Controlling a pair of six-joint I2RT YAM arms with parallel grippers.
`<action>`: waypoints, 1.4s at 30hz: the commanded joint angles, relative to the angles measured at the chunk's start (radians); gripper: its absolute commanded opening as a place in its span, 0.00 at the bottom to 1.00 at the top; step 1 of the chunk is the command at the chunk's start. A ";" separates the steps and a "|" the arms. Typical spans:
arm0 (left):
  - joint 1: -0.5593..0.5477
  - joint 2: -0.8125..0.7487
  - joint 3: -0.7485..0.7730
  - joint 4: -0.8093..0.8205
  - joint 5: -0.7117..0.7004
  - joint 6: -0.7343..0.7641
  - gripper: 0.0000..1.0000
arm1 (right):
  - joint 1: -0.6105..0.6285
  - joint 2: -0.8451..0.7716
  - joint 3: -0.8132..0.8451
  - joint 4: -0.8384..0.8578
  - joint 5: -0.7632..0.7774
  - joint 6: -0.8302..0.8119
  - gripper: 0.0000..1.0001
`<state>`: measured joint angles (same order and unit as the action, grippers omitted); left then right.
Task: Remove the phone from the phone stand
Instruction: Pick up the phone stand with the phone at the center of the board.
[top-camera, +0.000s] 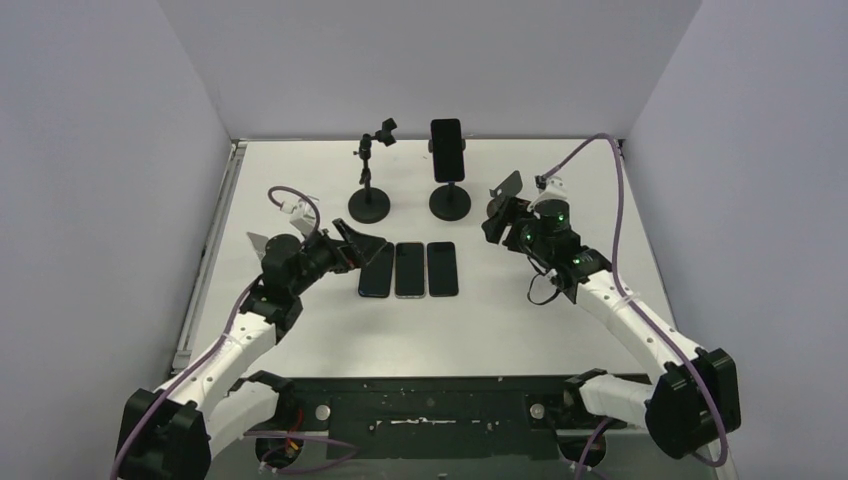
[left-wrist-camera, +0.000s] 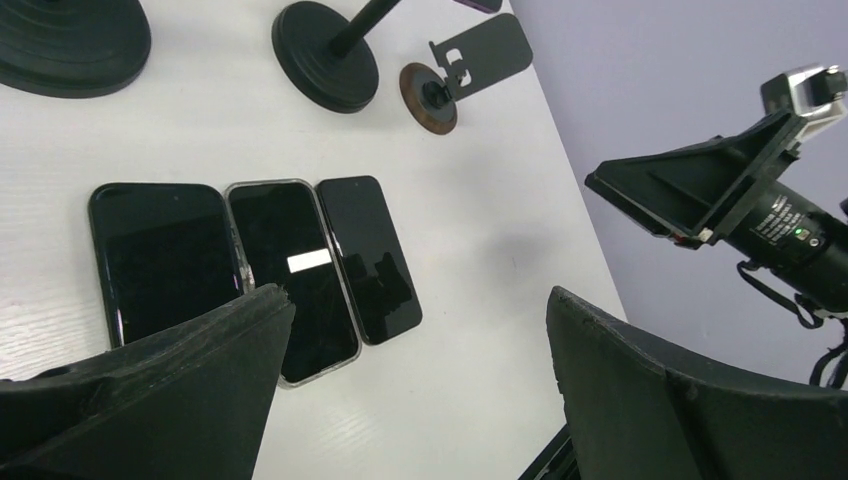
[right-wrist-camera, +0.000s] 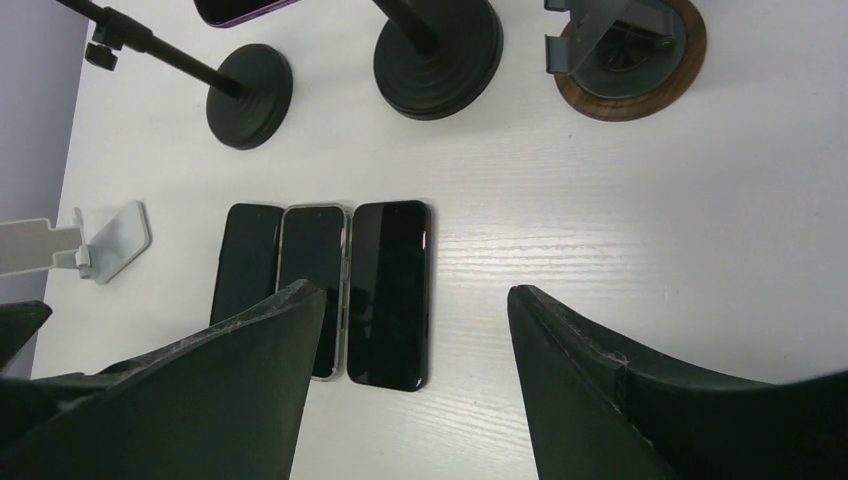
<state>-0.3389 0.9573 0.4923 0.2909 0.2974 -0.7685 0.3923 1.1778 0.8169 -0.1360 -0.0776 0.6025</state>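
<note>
A black phone (top-camera: 447, 148) stands upright on a phone stand with a round black base (top-camera: 450, 203) at the back of the table. In the right wrist view only the phone's lower edge (right-wrist-camera: 245, 10) shows, above the stand's base (right-wrist-camera: 437, 55). My right gripper (top-camera: 497, 205) hovers right of that stand, apart from it, open with nothing between its fingers (right-wrist-camera: 415, 292). My left gripper (top-camera: 365, 245) hangs open and empty (left-wrist-camera: 420, 300) beside three phones lying flat.
Three dark phones (top-camera: 410, 268) lie side by side mid-table. A second black stand (top-camera: 370, 205) with an empty clamp stands left of the loaded one. A wooden-based holder (right-wrist-camera: 625, 50) sits at the back right, and a white holder (right-wrist-camera: 100, 240) at the left.
</note>
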 joint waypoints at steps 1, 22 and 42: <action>-0.059 0.059 0.108 0.088 -0.009 0.032 0.97 | -0.005 -0.091 0.018 -0.052 0.042 -0.024 0.69; -0.216 0.657 0.513 0.337 -0.249 0.077 0.96 | -0.008 -0.336 -0.078 -0.033 -0.024 -0.050 0.70; -0.216 0.935 0.727 0.447 -0.167 0.042 0.86 | -0.009 -0.397 -0.039 -0.079 -0.057 -0.031 0.70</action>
<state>-0.5510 1.8618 1.1481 0.6559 0.1097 -0.7280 0.3912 0.8066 0.7345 -0.2016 -0.1219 0.5724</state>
